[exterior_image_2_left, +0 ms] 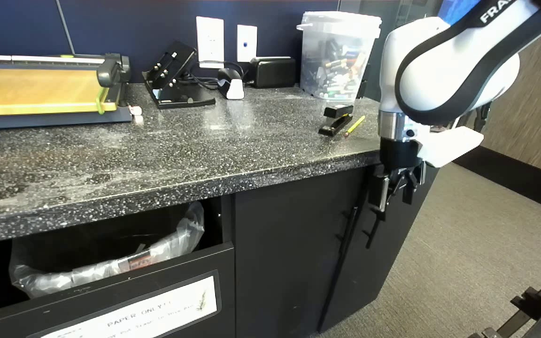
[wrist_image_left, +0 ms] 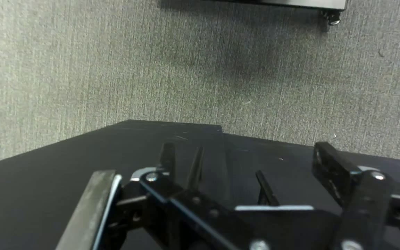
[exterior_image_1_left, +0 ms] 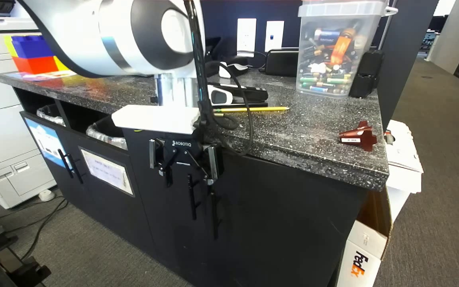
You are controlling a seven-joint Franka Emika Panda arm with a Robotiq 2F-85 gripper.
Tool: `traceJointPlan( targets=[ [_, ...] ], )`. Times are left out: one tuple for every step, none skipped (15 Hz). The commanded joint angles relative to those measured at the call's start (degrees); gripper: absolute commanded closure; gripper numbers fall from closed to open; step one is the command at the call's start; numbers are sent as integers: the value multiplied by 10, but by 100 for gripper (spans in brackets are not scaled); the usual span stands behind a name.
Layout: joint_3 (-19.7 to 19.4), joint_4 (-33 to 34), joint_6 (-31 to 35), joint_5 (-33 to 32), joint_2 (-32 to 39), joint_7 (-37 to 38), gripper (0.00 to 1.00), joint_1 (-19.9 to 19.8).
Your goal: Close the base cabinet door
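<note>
The base cabinet door (exterior_image_1_left: 277, 223) is a plain dark charcoal panel under the right end of the counter. It also shows in an exterior view (exterior_image_2_left: 364, 277) and on the left in the wrist view (wrist_image_left: 82, 166). In the wrist view its inner edge stands slightly proud of the neighbouring door (wrist_image_left: 276, 152), so it looks slightly ajar. Its dark bar handle (exterior_image_1_left: 214, 217) is near that edge. My gripper (exterior_image_1_left: 188, 181) points down in front of the doors, near the handles' upper ends, its fingers apart and empty. The fingers also show in the wrist view (wrist_image_left: 247, 159). Contact cannot be told.
The speckled countertop (exterior_image_1_left: 313, 131) overhangs the doors above. The neighbouring door's handle (exterior_image_1_left: 191, 197) stands close by. A FedEx box (exterior_image_1_left: 361, 255) leans at the cabinet's right side. A clear bin (exterior_image_1_left: 329, 59), a stapler (exterior_image_2_left: 336, 119) and a pencil (exterior_image_2_left: 355, 126) are on the counter.
</note>
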Motion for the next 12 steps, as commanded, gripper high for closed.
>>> traceJointPlan(
  targets=[
    [-2, -15, 74, 4, 17, 17, 0, 17],
    [-5, -22, 88, 2, 19, 21, 0, 22],
    [-8, -27, 93, 0, 20, 25, 0, 27],
    [-16, -32, 73, -3, 16, 31, 0, 34],
    [-23, -35, 41, -6, 11, 35, 0, 41],
    [-33, -35, -18, -10, 1, 43, 0, 49],
    [-37, -42, -54, -10, -8, 45, 0, 49],
    [-41, -45, -95, -11, -17, 46, 0, 49],
    [-45, -49, -128, -11, -27, 53, 0, 46],
    [-29, -26, -77, -5, 9, 40, 0, 36],
    [-32, -28, -102, -6, 2, 43, 0, 35],
    [-34, -31, -113, -7, -5, 43, 0, 34]
  ],
)
